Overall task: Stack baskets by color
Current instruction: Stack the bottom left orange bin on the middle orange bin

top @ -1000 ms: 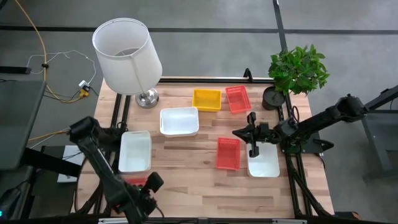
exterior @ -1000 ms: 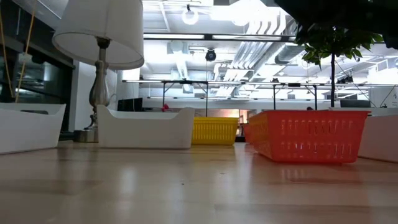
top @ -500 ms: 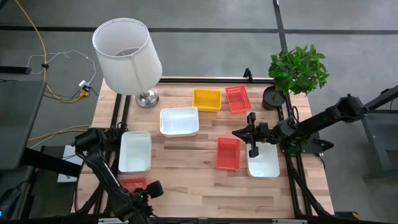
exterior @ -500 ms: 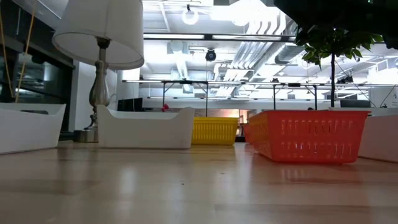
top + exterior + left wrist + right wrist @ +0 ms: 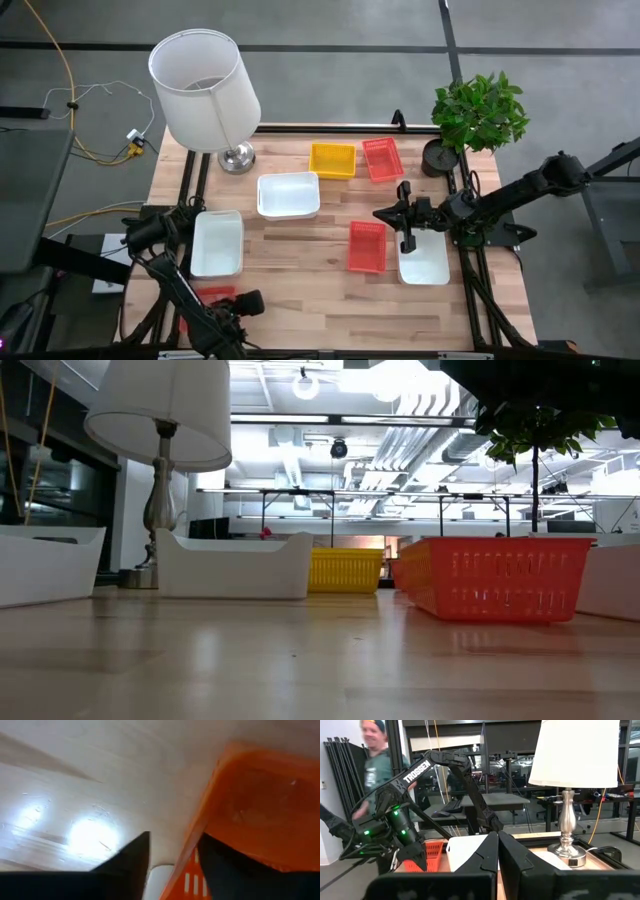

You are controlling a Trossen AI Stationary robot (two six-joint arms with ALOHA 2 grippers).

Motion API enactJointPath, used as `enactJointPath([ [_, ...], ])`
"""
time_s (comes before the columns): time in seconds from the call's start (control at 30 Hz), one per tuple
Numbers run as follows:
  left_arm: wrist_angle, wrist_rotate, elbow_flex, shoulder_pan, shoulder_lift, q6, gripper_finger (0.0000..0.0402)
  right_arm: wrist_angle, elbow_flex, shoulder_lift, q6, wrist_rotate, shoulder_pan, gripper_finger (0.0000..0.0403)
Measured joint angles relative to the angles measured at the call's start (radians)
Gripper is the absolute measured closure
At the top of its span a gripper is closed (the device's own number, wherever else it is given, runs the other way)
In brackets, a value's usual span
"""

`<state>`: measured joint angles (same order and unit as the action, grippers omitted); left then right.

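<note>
Several baskets stand on the wooden table: a yellow one point(image 5: 331, 160) and a red one point(image 5: 382, 158) at the far edge, white ones point(image 5: 289, 195) point(image 5: 217, 243) point(image 5: 425, 262), a red one point(image 5: 367, 246) in the middle, and a red mesh basket point(image 5: 212, 296) at the near left. My left gripper point(image 5: 175, 836) points steeply down at that near-left basket point(image 5: 250, 805), open, its fingers either side of one wall. My right gripper point(image 5: 405, 218) hangs shut above the right white basket, holding nothing. My left gripper comes from above, with one finger point(image 5: 220, 865) inside the red basket and the other finger point(image 5: 132, 857) outside it, the wall's rim point(image 5: 197, 832) between them. Table shows between the outer finger and the wall. Whether the inner finger touches the wall I cannot tell.
A white-shaded lamp point(image 5: 205, 90) stands at the far left corner and a potted plant point(image 5: 478, 112) at the far right. A person point(image 5: 375, 765) stands beyond the table's left side. Bare wood lies along the near edge between the arms.
My left gripper has sunk toward the table at the near left, down over the red basket, and its wrist has rolled. The basket stays in place. My right arm has kept still.
</note>
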<state>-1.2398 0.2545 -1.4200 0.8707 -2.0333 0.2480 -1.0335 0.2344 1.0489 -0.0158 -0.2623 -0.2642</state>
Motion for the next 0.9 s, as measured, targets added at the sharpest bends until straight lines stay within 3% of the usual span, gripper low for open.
enactJointPath([
  [0.13, -0.002, -0.005, 0.000, -0.003, 0.001, 0.024, 0.0366, 0.002, 0.000, 0.000, 0.000, 0.000, 0.000, 0.0403],
  [0.2, -0.010, -0.004, 0.000, -0.012, 0.001, 0.026, 0.0390, 0.003, 0.000, 0.000, 0.000, 0.000, 0.000, 0.0403],
  [0.43, -0.079, 0.081, -0.071, -0.071, 0.004, 0.011, 0.0399, 0.005, 0.000, 0.000, 0.000, 0.000, 0.000, 0.0403],
  [0.63, -0.074, 0.229, -0.189, -0.181, 0.095, -0.018, 0.0401, 0.006, 0.000, 0.000, 0.001, 0.000, 0.000, 0.0403],
  [0.77, 0.024, 0.316, -0.210, -0.293, 0.204, 0.038, 0.0401, 0.006, 0.000, 0.000, 0.016, 0.000, 0.000, 0.0403],
  [0.9, 0.205, 0.293, -0.210, -0.458, 0.286, 0.136, 0.0401, 0.006, 0.000, 0.000, 0.016, 0.000, 0.000, 0.0403],
])
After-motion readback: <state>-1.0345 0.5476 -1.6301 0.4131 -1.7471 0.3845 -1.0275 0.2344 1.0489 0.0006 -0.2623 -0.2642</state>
